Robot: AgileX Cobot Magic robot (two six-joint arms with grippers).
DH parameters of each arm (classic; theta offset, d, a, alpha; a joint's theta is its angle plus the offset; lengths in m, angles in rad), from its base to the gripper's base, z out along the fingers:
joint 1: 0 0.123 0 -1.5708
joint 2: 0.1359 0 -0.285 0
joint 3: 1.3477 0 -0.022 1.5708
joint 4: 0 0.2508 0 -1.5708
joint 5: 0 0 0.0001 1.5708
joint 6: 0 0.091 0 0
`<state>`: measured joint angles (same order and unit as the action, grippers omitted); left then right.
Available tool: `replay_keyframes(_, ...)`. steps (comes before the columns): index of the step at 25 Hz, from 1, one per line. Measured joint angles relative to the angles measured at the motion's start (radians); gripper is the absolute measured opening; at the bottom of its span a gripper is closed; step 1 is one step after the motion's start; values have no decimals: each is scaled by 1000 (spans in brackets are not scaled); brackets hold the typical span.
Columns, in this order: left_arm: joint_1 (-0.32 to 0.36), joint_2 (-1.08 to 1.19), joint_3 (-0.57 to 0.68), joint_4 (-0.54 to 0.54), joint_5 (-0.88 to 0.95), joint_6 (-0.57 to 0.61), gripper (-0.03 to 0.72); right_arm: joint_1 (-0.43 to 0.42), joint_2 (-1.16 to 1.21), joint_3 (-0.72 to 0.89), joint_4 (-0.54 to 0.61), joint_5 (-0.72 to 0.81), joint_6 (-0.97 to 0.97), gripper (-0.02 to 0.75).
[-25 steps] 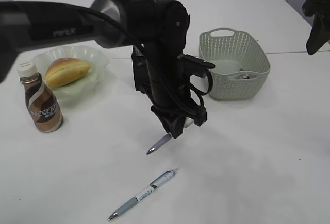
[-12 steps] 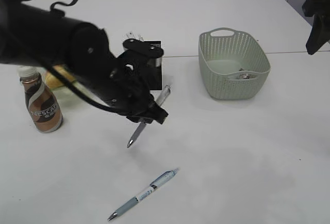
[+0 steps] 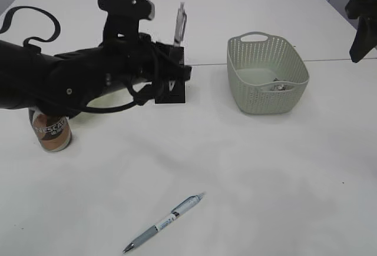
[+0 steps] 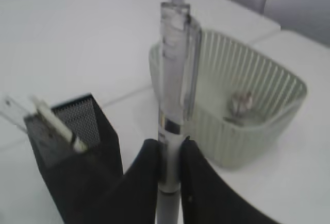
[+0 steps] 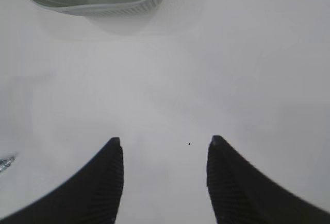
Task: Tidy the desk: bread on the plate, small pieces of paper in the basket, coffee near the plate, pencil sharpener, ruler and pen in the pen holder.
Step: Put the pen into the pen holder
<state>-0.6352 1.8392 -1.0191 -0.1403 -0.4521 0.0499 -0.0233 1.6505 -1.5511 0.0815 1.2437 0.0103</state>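
Observation:
My left gripper point(image 3: 178, 67) is shut on a clear grey pen point(image 3: 180, 23), which it holds upright just above the black mesh pen holder point(image 3: 171, 93). In the left wrist view the pen point(image 4: 175, 74) stands between the fingers point(image 4: 169, 154), with the pen holder point(image 4: 82, 152) at the lower left, a ruler and another item sticking out of it. A second pen point(image 3: 164, 223) lies on the table near the front. The coffee bottle point(image 3: 50, 132) stands at the left. The basket point(image 3: 267, 73) holds crumpled paper point(image 4: 240, 102). My right gripper point(image 5: 165, 147) is open and empty above bare table. The plate and bread are hidden behind my left arm.
My left arm point(image 3: 76, 82) stretches across the left half of the table. My right gripper point(image 3: 358, 32) hangs at the far right edge, beyond the basket. The basket's rim point(image 5: 93, 5) shows at the top of the right wrist view.
My left arm has swung up and back from the table's middle, turning the pen from a downward slant to upright above the pen holder. It now hides the plate.

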Motion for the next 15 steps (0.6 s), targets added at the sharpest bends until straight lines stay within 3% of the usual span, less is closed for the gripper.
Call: replay_keyframes(15,118,204,-366,-27,-47,0,64,0,0,0,-1,0,0,385)
